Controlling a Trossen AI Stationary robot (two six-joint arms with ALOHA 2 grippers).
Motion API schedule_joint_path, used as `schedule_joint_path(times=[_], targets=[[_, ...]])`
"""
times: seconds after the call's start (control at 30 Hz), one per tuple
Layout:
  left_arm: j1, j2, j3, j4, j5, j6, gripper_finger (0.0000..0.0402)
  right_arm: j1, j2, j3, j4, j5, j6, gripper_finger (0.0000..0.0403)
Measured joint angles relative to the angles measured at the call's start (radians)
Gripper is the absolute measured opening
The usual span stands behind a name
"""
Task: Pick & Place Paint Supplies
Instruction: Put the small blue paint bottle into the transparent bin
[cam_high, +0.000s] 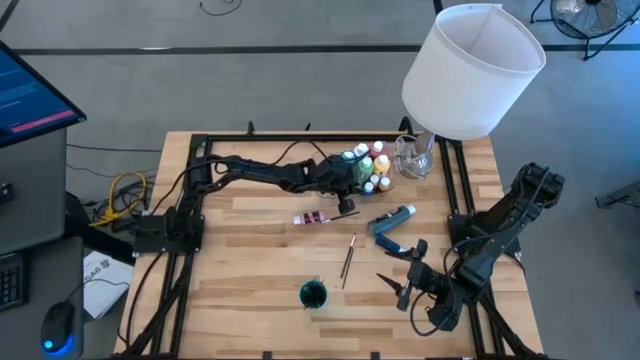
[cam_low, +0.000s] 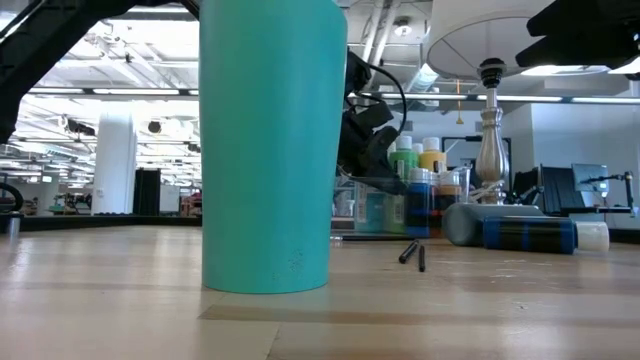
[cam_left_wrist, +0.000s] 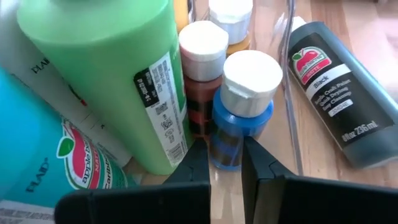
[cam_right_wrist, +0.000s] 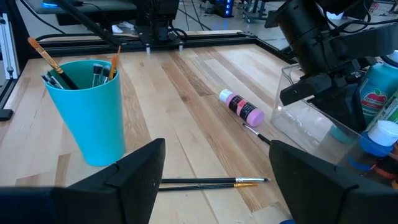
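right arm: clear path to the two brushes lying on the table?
Probably yes. The right hand is open and empty, and the brushes lie loose on bare wood just beside it, with nothing between them.

Left dark six-joint arm reaches from table's left rail across far side of wooden table, stretched almost flat. Left two-finger gripper sits near table's far middle, fingers closed together. Right dark arm folded at table's near right corner; right gripper points toward table centre, fingers spread wide, empty.
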Motion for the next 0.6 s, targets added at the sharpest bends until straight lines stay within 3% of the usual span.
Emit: schedule_joint_path(times=[0.2,0.6], targets=[[-0.007,-0.003,0.0,-0.004,-0.075,0.03,0.0,0.0,0.0,0.0,0.0,0.0,0.0,0.0282],[-0.014,-0.014,0.0,-0.011,-0.095,0.01,0.0001,0.002,0.0,0.0,-0.001,0.0,0.0,0.0281]])
